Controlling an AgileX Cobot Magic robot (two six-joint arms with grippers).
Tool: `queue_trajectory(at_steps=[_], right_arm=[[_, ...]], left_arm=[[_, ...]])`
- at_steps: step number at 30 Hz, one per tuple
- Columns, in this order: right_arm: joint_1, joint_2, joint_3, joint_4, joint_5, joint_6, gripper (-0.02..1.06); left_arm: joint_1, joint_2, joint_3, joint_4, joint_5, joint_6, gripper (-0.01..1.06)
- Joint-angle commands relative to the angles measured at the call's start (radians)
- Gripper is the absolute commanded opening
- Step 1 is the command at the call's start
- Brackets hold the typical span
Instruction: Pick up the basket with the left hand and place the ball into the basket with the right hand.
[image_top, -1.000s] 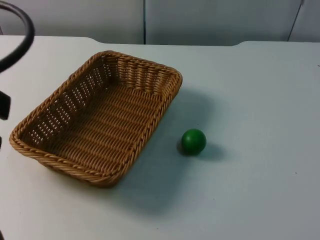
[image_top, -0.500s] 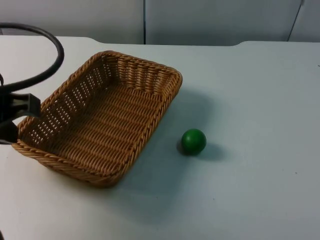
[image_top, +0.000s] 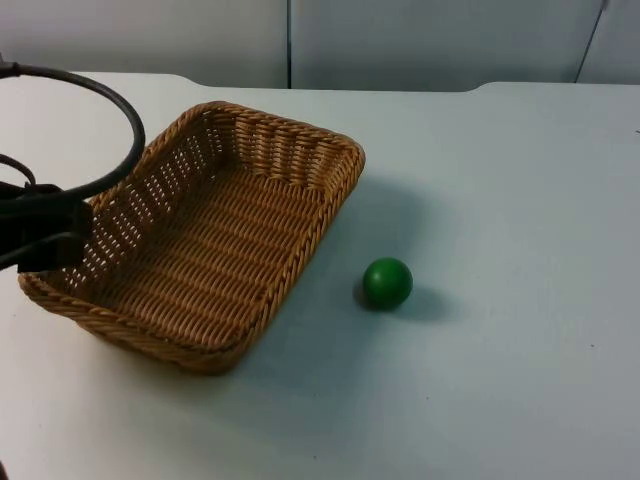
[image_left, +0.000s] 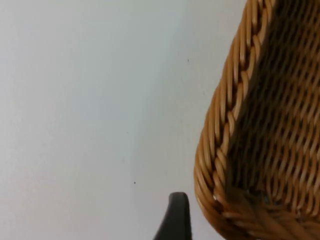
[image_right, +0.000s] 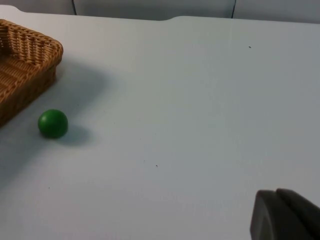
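Now left gripper (image_top: 50, 235) at basket (image_top: 200, 235) left rim, grip state unclear; ball (image_top: 387, 282) on table (image_top: 520, 200).

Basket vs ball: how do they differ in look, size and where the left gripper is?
The basket is tan woven wicker, rectangular and open-topped; the ball is smooth, green and round. The basket is far larger than the ball. The left gripper is at the basket's left rim, while nothing is near the ball. Both rest on the white table, apart from each other.
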Motion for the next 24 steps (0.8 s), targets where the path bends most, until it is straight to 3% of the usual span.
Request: queue_trajectory(at_steps=[1,12,24], right_arm=[[0.003,-0.002,0.005,-0.005,-0.007,-0.005,0.0],[0.003,-0.002,0.005,-0.005,-0.007,-0.005,0.0],[0.003,-0.002,0.005,-0.005,-0.007,-0.005,0.0]], left_arm=[[-0.008,0.026,0.0,0.0,-0.049,0.0,0.71],[-0.008,0.155,-0.004,-0.007,-0.177,-0.003,0.71],[-0.008,0.307,-0.122,-0.089,-0.152,-0.005,0.66]])
